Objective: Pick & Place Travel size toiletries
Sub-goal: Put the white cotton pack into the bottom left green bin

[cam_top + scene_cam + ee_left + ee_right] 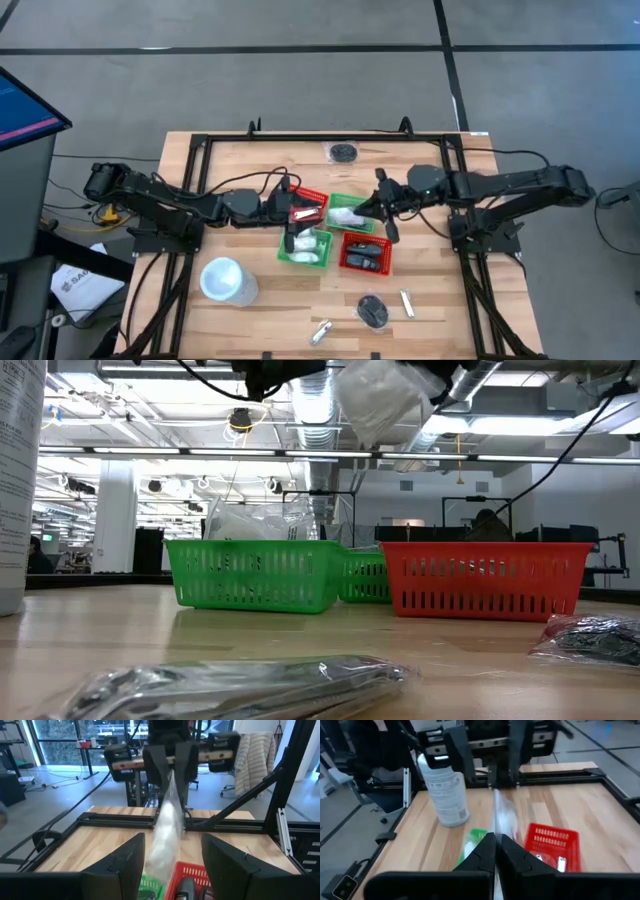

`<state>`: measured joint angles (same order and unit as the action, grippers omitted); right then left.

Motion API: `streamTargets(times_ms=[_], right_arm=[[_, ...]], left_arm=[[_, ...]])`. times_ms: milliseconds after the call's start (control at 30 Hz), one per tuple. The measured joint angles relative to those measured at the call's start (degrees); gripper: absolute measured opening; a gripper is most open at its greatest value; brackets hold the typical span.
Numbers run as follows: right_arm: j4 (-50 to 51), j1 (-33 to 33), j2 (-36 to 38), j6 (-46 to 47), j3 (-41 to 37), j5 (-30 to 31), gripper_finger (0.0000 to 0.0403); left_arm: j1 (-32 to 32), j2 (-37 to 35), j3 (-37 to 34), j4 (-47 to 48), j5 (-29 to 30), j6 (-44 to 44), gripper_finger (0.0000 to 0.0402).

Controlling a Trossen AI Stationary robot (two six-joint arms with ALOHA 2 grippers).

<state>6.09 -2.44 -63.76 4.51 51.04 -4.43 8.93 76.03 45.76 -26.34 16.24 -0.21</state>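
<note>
Right gripper point(372, 207) is up over the middle of the bench point(470, 300), fingers pinched tight on a white packet point(347, 214) that hangs above the green basket point(347, 212) at the cluster's 12 o'clock. Held by its top edge, so it dangles straight and should drop clean between the walls. The left gripper point(290, 213) sits just across at 9 o'clock, fingers partly open, nothing between them in its wrist view, the packet hanging in front of it; looks like it's ready to receive or steady.

Baskets are packed rim to rim: another green basket point(305, 246) at 7 o'clock already has white packets in it, and the red basket point(365, 252) at 5 o'clock carries dark pieces. Tight quarters, both grippers nearly nose to nose there.

Loose items wait near the front edge: a black bundle point(373, 311), two silvery tubes point(321, 331). Another bundle point(343, 152) sits at the far edge. Plenty of open wood on the right side; the white cup point(227, 280) crowds the front left.
</note>
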Motion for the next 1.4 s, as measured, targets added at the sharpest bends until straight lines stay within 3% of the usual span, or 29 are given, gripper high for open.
streamTargets(times_ms=[367,733,900,1067,1267,1400], right_arm=[[-7.33,-1.02,-5.9,-1.55,0.73,0.02,0.0],[-5.96,-2.71,-14.36,-5.19,9.95,0.02,0.0],[0.7,-3.27,-17.6,-7.52,15.87,-0.07,0.0],[4.34,-3.17,-19.05,-7.56,18.61,-0.07,0.0],[5.66,-2.73,-18.77,-7.55,18.76,-0.04,0.0],[6.44,-2.71,-18.74,-7.57,18.79,-0.02,0.0]], left_arm=[[0.0,0.0,0.0,-1.27,-3.05,-0.15,0.0186],[0.0,0.0,0.0,-1.36,-3.05,-0.42,0.0186],[0.06,0.02,0.0,-1.15,-3.05,-0.44,0.0182],[0.11,0.03,-0.02,-0.69,-3.13,-0.44,0.0132],[0.12,0.07,-0.02,-0.51,-6.0,-0.2,0.0019],[0.11,0.07,-0.02,-0.06,-6.2,-0.2,0.0005]])
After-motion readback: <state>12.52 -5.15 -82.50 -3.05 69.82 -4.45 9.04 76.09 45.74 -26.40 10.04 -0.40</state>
